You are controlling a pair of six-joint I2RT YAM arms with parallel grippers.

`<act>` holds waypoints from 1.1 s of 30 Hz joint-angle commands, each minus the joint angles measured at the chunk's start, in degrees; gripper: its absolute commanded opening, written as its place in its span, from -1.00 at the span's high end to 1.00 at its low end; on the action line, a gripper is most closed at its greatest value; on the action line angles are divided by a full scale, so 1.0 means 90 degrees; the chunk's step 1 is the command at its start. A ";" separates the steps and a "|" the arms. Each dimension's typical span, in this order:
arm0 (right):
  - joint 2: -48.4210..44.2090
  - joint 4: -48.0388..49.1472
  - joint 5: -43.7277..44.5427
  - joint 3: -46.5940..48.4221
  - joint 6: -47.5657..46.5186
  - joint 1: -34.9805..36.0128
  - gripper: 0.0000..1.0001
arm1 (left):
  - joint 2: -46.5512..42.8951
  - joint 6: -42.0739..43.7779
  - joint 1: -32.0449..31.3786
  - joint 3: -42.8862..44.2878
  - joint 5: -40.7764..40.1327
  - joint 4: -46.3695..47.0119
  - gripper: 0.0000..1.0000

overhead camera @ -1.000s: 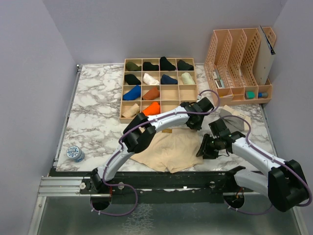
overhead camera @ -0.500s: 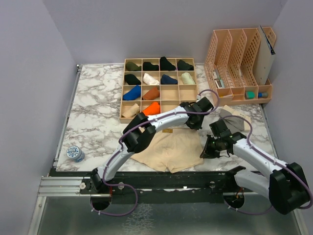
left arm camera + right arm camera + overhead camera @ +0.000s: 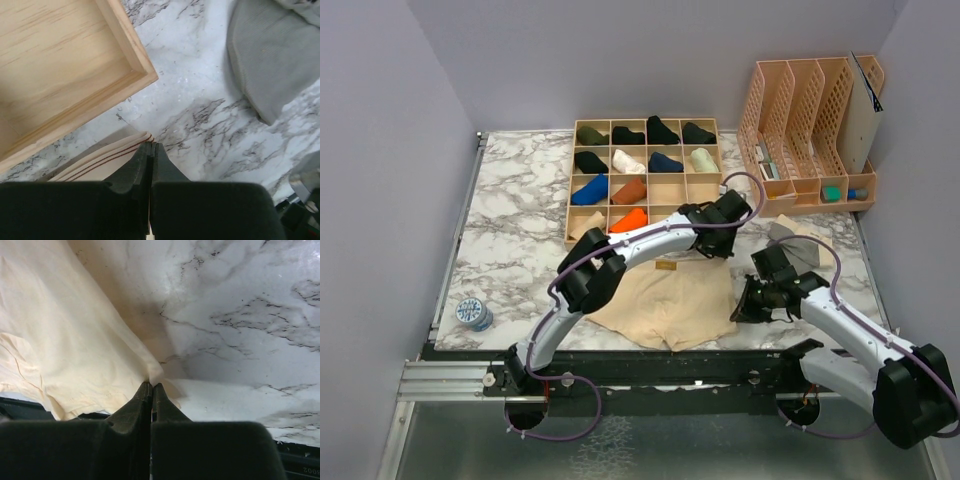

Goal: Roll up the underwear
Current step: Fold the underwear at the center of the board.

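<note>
The beige underwear [image 3: 665, 310] lies flat at lower centre, unrolled; the left gripper [image 3: 150, 146] pinches its striped waistband [image 3: 107, 161], the right gripper [image 3: 151, 386] its right corner. Further right, the grey underwear [image 3: 798, 247] lies untouched, so both rolls remain to do.

Top cam: fixed, high behind the near edge, looks down and forward over the whole desk [image 3: 520, 220]. Left wrist cam: tight, looks down past the left pincer [image 3: 151, 146] mid-desk, catches the wooden tray [image 3: 142, 65] corner and grey underwear [image 3: 275, 55]. Right wrist cam: tight behind the right pincer [image 3: 151, 385] by the near edge. All three share the beige underwear [image 3: 665, 305].
</note>
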 commanded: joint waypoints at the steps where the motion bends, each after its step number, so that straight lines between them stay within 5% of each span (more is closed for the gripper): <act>1: 0.0002 -0.0275 0.0204 0.0149 0.0006 -0.0015 0.96 | -0.0414 -0.0117 0.0063 -0.0129 0.0320 0.0365 1.00; 24: -0.0382 -0.0834 -0.0635 0.1110 -0.0556 0.0035 0.99 | -0.1729 -0.0361 0.0337 -0.2153 0.0753 0.2173 1.00; 33: -0.0031 -0.0708 -0.0541 0.1744 -0.0117 0.0902 0.99 | -0.2542 -0.0569 0.0690 -0.3637 0.1367 0.3459 1.00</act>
